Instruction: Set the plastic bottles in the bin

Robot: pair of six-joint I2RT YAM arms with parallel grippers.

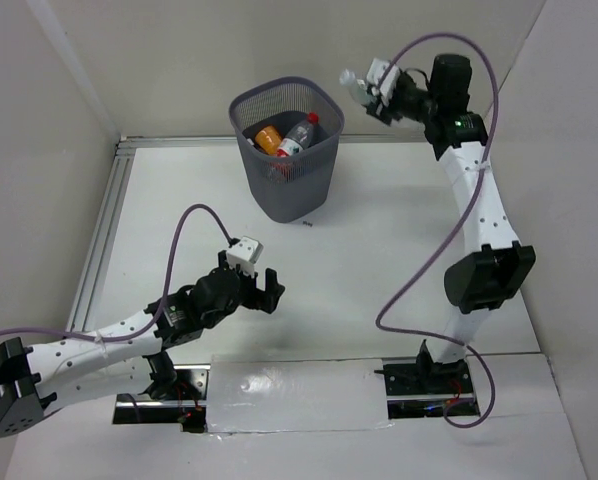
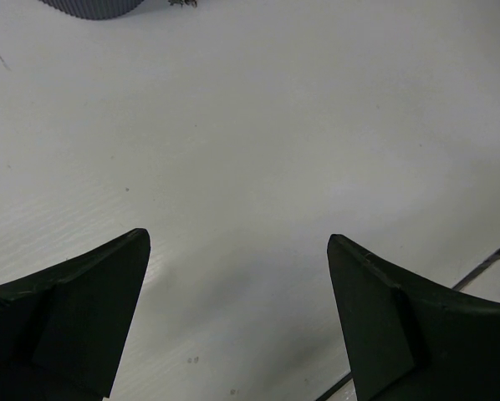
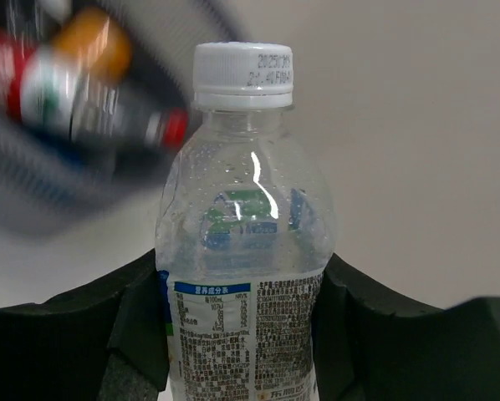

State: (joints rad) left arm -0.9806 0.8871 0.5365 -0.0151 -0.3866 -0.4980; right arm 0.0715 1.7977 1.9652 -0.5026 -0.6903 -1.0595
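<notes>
One clear bottle (image 3: pixel 246 251) clamped at labelled mid-body by right gripper (image 1: pixel 369 88), right of bin (image 1: pixel 284 165); judged light, slick, crushable. Left gripper (image 2: pixel 237 276) jaws wide, empty.

bottle cap (image 3: pixel 242 75) stamped 2025, 21:40

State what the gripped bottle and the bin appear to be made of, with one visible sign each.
The bottle: clear glossy plastic, judging by see-through walls and sharp highlights. The bin: dark grey plastic; a fine grid pattern covers its wall.
</notes>
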